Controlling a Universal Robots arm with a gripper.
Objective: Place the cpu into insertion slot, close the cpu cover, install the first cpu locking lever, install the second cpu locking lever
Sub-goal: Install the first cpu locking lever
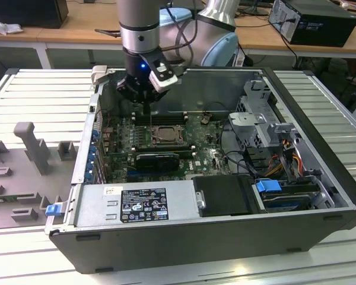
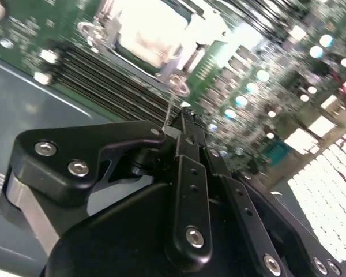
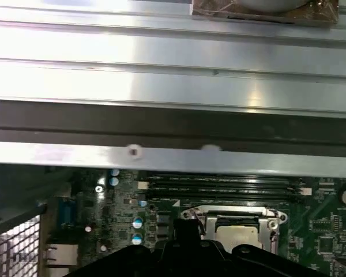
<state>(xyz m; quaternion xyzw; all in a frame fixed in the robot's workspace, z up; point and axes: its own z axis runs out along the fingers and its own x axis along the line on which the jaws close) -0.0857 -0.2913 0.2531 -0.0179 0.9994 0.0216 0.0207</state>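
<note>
1. Over the motherboard, I hold the gripper (image 1: 147, 102) just behind the insertion slot (image 1: 164, 134).
2. Its fingers (image 2: 187, 135) are pinched together, empty, beside a thin wire lever.
3. I see the cpu (image 3: 237, 232) seated under the cpu cover (image 3: 233, 217); I judge lever installation underway, needing a precise hook-down.

Green motherboard (image 1: 166, 145), pale beige cpu (image 3: 237, 232), black tool (image 2: 184, 124).

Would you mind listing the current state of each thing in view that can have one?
computer case: side open, motherboard exposed.
cpu: seated flat in the insertion slot.
cpu cover: lowered over the socket, as far as the exterior view shows.
hand: shut, fingers together, above the board beside the socket.
</note>
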